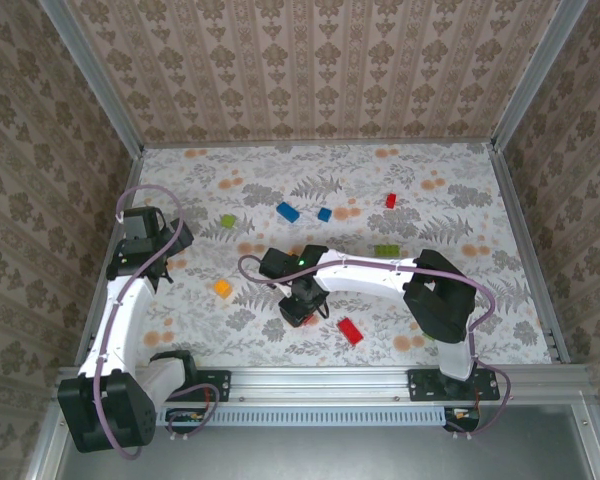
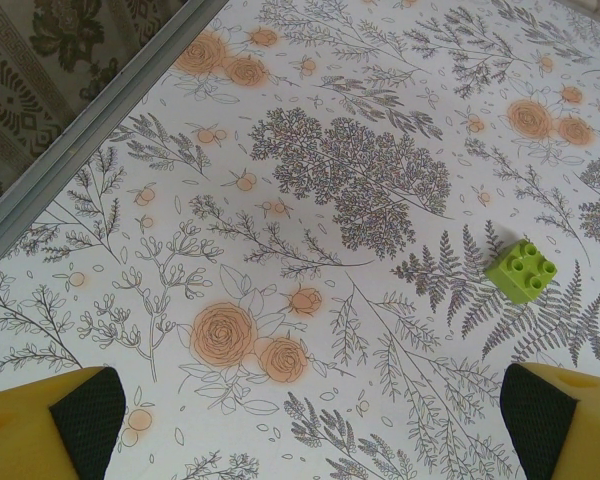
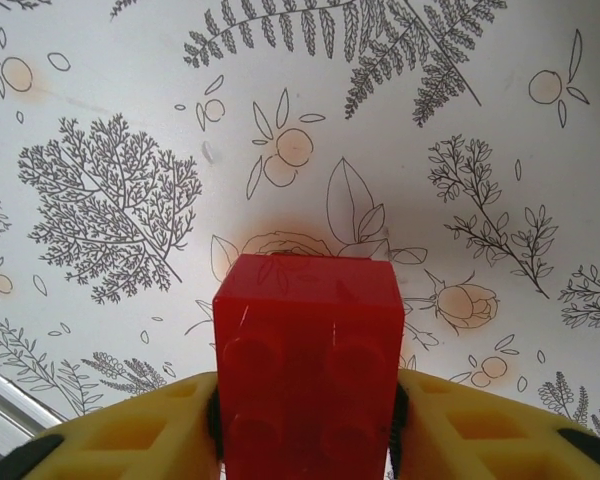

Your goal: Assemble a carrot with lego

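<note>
Red brick: being pinched in right hand, close over middle of surface. Left hand: hanging wide open, green brick just ahead. Handling: likely keeping studs level, seating squarely before letting go.

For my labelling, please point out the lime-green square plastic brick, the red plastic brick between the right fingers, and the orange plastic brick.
lime-green square plastic brick [image 2: 523,270]: left wrist view, studded top.
red plastic brick [image 3: 308,350]: right wrist view, studded face.
orange plastic brick [image 1: 222,288]: top external view, top face.
</note>
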Action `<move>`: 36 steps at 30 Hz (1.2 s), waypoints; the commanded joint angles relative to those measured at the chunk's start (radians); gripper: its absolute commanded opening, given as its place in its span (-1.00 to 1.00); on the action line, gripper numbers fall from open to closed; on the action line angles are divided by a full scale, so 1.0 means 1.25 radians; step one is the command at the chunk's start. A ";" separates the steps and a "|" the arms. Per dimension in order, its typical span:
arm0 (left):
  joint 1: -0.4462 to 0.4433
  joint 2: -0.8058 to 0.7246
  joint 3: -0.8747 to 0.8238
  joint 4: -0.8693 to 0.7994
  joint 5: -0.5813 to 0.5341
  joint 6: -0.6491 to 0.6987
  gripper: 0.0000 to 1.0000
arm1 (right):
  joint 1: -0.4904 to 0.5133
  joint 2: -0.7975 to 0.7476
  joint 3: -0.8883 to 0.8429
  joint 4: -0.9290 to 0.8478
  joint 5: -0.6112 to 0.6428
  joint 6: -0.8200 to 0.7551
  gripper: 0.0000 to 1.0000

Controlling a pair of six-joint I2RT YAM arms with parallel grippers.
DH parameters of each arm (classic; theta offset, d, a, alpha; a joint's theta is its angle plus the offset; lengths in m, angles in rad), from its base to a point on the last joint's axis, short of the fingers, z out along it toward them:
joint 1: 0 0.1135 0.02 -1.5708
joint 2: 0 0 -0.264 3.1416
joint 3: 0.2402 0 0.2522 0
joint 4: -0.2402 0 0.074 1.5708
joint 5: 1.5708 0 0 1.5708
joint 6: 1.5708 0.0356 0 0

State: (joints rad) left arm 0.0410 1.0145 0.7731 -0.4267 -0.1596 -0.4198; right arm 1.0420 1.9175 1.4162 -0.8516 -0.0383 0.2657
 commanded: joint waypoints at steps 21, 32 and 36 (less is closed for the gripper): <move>0.005 0.003 0.023 0.000 0.015 -0.006 1.00 | -0.059 -0.303 -0.221 -0.082 0.068 0.025 0.56; 0.004 0.006 0.021 0.003 0.021 -0.008 1.00 | -0.064 -0.329 -0.378 0.022 0.005 0.061 0.51; 0.004 0.004 0.022 0.003 0.023 -0.007 1.00 | -0.064 -0.308 -0.392 0.050 -0.005 0.067 0.48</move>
State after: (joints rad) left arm 0.0410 1.0191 0.7742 -0.4267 -0.1432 -0.4198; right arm 0.9623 1.5284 0.9497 -0.8268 -0.0162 0.3222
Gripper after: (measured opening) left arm 0.999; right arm 0.742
